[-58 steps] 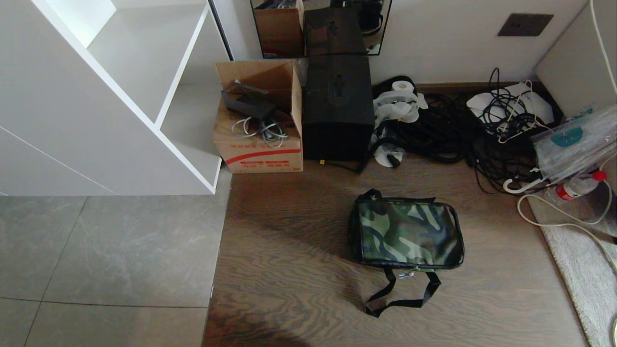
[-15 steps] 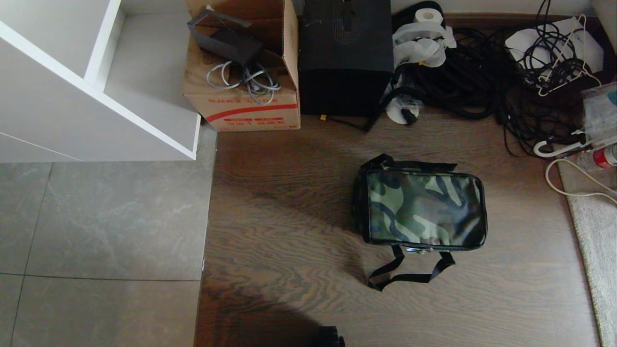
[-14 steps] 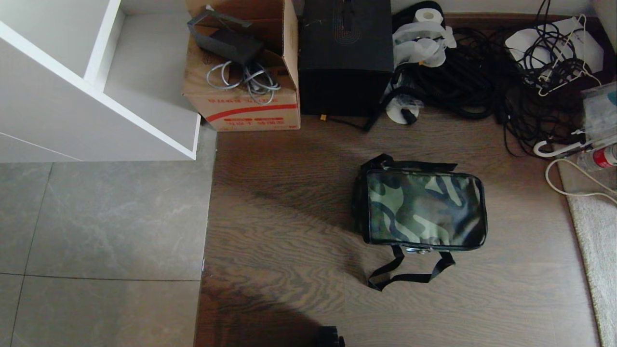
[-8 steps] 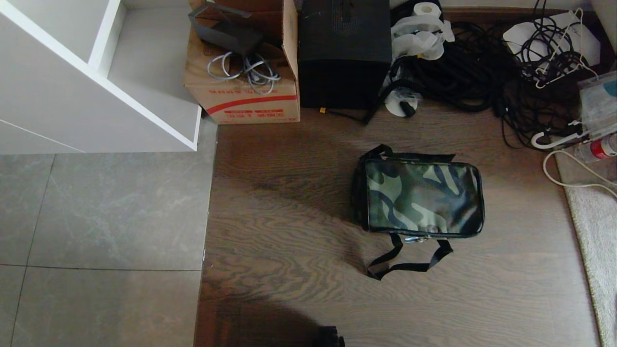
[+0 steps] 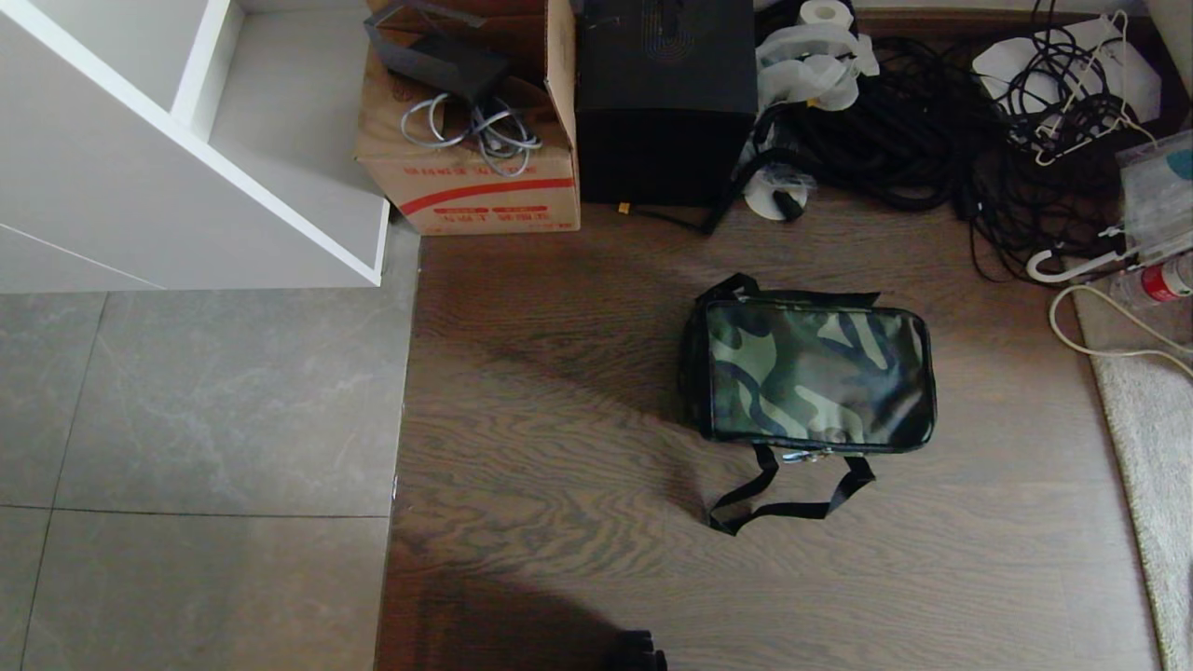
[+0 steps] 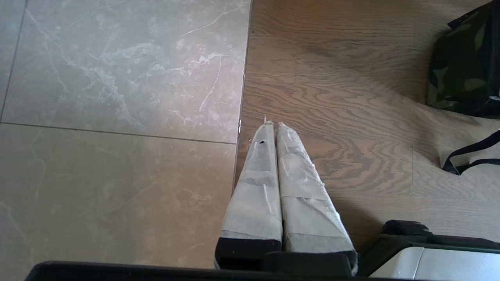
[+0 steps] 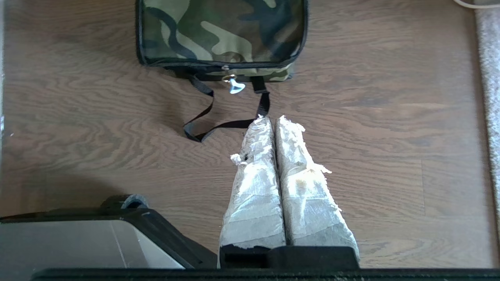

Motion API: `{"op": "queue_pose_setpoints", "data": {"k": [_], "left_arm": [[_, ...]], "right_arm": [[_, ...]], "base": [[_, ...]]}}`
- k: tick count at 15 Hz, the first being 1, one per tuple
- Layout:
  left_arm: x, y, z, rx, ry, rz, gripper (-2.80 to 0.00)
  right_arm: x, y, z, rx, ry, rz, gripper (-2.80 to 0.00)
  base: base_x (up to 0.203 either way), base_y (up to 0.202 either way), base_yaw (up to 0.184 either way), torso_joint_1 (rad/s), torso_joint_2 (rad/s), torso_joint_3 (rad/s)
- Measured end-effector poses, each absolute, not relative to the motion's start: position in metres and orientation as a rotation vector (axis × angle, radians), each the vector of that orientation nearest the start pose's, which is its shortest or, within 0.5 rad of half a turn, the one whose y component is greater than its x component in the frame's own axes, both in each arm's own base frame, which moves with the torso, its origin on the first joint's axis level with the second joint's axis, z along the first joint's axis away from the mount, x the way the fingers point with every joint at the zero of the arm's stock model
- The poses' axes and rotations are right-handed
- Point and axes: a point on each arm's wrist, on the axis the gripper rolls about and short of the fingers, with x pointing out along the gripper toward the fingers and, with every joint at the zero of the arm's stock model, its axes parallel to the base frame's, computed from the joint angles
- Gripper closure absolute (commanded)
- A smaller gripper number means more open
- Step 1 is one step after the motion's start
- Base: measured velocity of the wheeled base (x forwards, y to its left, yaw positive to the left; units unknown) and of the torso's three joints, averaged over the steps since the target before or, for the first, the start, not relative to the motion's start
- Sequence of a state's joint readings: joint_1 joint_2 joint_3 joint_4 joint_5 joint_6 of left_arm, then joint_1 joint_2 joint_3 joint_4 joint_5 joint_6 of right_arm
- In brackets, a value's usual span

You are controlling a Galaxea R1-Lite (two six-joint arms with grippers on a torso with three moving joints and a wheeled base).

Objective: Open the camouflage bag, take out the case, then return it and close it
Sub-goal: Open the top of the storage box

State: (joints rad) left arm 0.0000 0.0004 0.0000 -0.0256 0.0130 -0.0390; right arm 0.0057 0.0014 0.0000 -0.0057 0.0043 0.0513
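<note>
The head view and the right wrist view showed the silver zipper pull [image 7: 233, 85] on the closed green-brown-black camouflage fabric bag [image 5: 816, 375], which lay on the brown wood-grain floor [image 5: 559, 419]. The tape-wrapped left gripper [image 6: 275, 124] and right gripper [image 7: 272, 119] hung above the floor, jaws together, holding nothing.

Camouflage bag [image 5: 815, 377]: soft rectangular bag in green, brown and black camouflage fabric with black edging, lying flat on the wooden floor, broad face up, long side running left to right in the head view. Closed all round, a silver zip pull [image 7: 233, 85] hanging at the middle of its near edge; black strap [image 5: 783, 489] trailing loose in a loop on the floor just in front of it
</note>
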Motion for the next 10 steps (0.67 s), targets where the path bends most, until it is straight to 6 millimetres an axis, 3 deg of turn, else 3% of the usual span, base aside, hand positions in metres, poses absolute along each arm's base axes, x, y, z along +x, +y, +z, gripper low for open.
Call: {"op": "queue_pose_setpoints", "data": {"k": [10], "left_arm": [[-0.0228, 0.0003, 0.0781, -0.04, -0.026, 0.013, 0.0]], "right_arm": [[-0.0228, 0.0, 0.076, 0.052, -0.004, 0.01, 0.0]], "base": [[0.0, 0.0, 0.0, 0.0, 0.0, 0.0]]}}
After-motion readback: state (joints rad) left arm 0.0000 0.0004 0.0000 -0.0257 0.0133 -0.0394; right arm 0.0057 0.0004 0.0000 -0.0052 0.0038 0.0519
